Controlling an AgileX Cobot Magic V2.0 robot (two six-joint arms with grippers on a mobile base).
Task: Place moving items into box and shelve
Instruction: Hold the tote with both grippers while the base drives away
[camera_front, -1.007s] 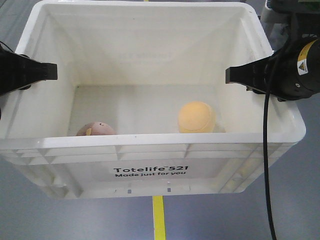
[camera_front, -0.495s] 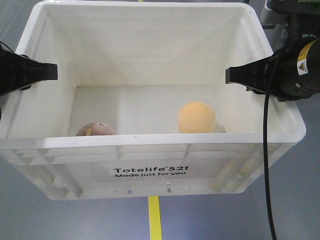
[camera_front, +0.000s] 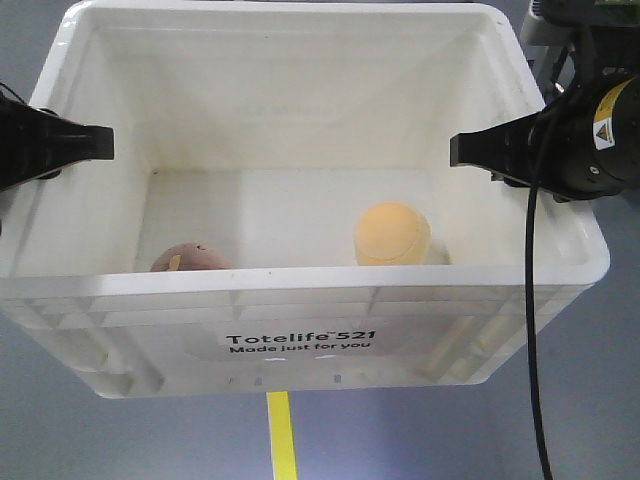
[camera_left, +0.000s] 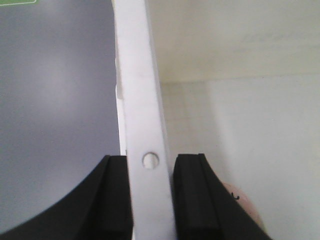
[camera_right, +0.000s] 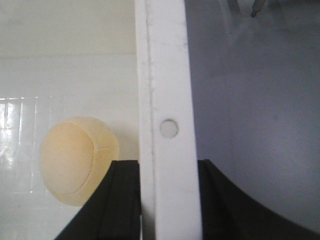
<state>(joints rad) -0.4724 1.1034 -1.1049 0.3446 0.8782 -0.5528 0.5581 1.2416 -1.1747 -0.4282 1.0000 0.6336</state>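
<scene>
Left gripper (camera_left: 150, 197) is clamped tight on one side wall of the box (camera_front: 300, 284) — right gripper (camera_right: 170, 197) pinches the opposite wall. Inside the box, the yellow-orange item (camera_front: 392, 234) lies just inboard of the right gripper — the pinkish-brown item (camera_front: 190, 258) lies near the left one.

The near rim of the box (camera_front: 300, 283) hides most of the pinkish-brown fruit (camera_front: 190, 258) and the underside of the yellow-orange fruit (camera_front: 392, 232). In the left wrist view the pinkish-brown fruit is only a sliver cut off at the bottom edge, its yellow mark out of sight.
</scene>
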